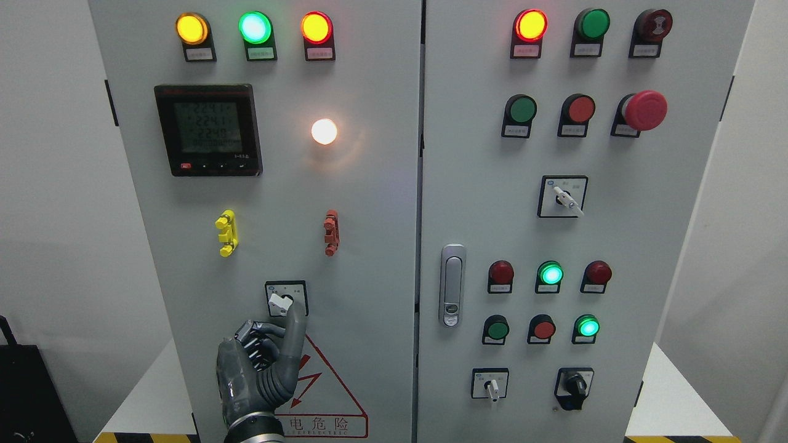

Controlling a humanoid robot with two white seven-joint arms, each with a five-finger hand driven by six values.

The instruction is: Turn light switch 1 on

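Switch knob (281, 302) points upper-left.

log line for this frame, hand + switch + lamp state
left hand: thumb tip at rotary switch, other fingers curled | white lamp: lit | right hand: not in view
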